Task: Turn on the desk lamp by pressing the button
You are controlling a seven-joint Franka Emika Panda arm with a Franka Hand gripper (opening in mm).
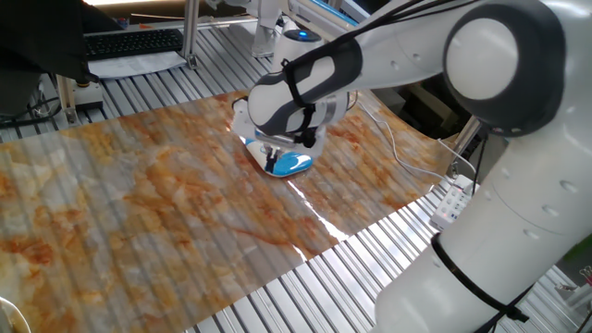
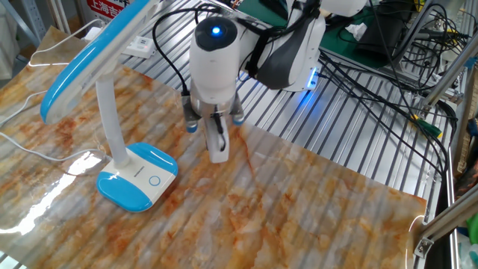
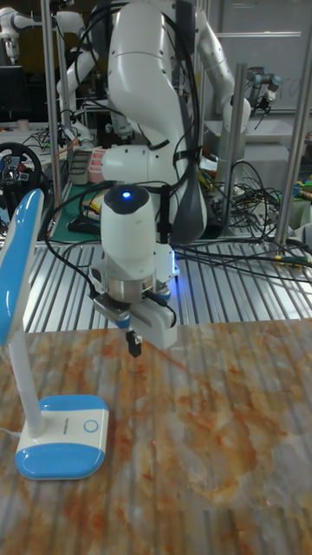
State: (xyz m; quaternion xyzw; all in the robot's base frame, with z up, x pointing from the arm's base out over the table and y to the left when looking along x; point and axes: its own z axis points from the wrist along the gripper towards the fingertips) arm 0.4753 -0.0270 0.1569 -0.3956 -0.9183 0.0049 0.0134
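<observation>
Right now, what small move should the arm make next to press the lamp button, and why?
Probably move the gripper sideways toward the desk lamp, then lower it. In the other fixed view the fingers hang above the marbled table, beside the lamp base and apart from it. The round button on the base's white part is not yet touched.
</observation>
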